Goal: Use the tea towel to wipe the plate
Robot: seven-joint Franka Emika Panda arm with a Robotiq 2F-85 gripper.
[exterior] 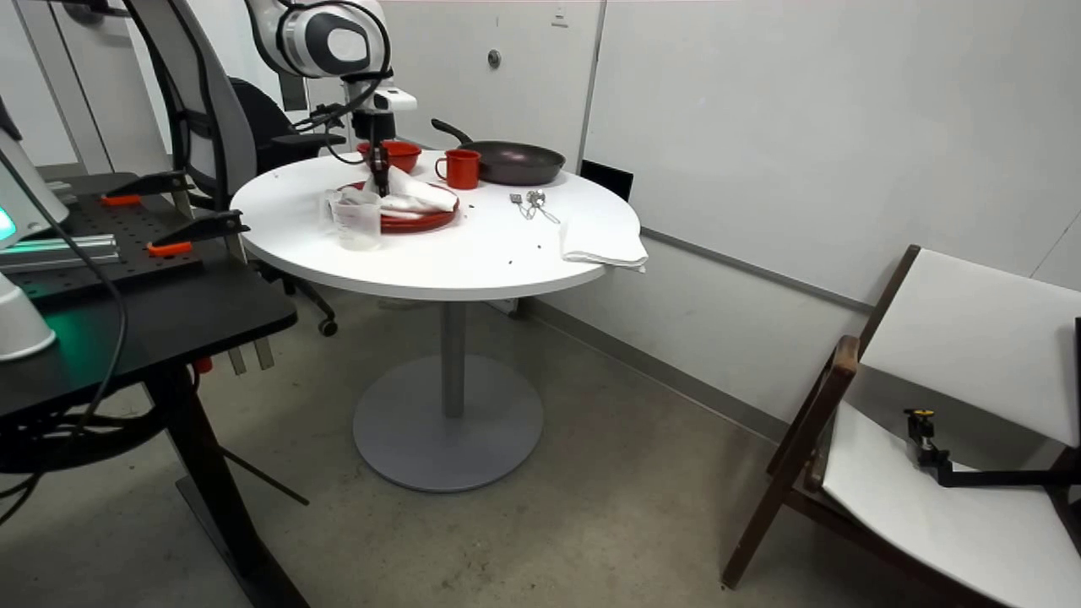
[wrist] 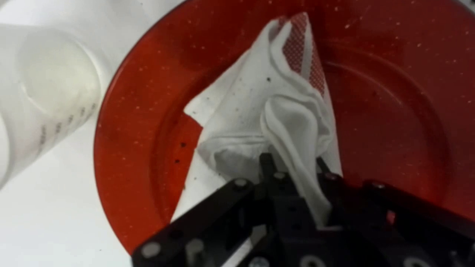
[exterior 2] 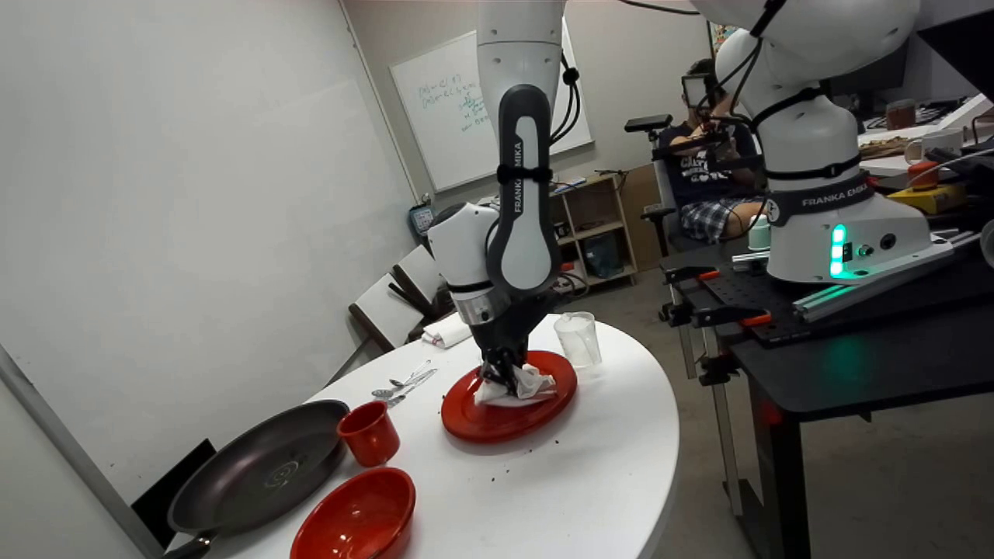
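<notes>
The end effector (wrist: 295, 167) points downward, and its fingers are clamped on the tea towel (wrist: 237, 111); a fold of the fabric comes up between them. The tea towel is whitish and crumpled, and it lies on the plate (wrist: 126, 148). One corner of it shows a red pattern with a white stripe. Small dark crumbs (wrist: 177, 161) can be seen on the tea towel and on the bare part of the plate. The plate is red with pale specks, and it rests on a round white table (exterior: 473, 270), on which lie some more dark crumbs.

Just beside the plate, a clear plastic cup (exterior 2: 578, 340) stands upright; whether it touches the rim, I cannot tell. Between the plate and a folded white cloth (exterior: 601, 243), which lies at the edge of the table, there is some metal cutlery (exterior 2: 404, 384). A red mug (exterior 2: 369, 433) stands upright, near to a black frying pan (exterior 2: 264, 466) and a red bowl (exterior 2: 357, 516). If the mug and the pan are in contact is not clear.

Farther away, the robot arm (exterior 2: 524, 194) reaches over from its base (exterior 2: 846, 225), which is mounted on a black table (exterior 2: 893, 380). In an exterior view, a person (exterior 2: 710, 175) in a dark shirt and checked shorts sits in the background. A wooden chair (exterior: 946, 523) with a pale seat is well apart from the round table.
</notes>
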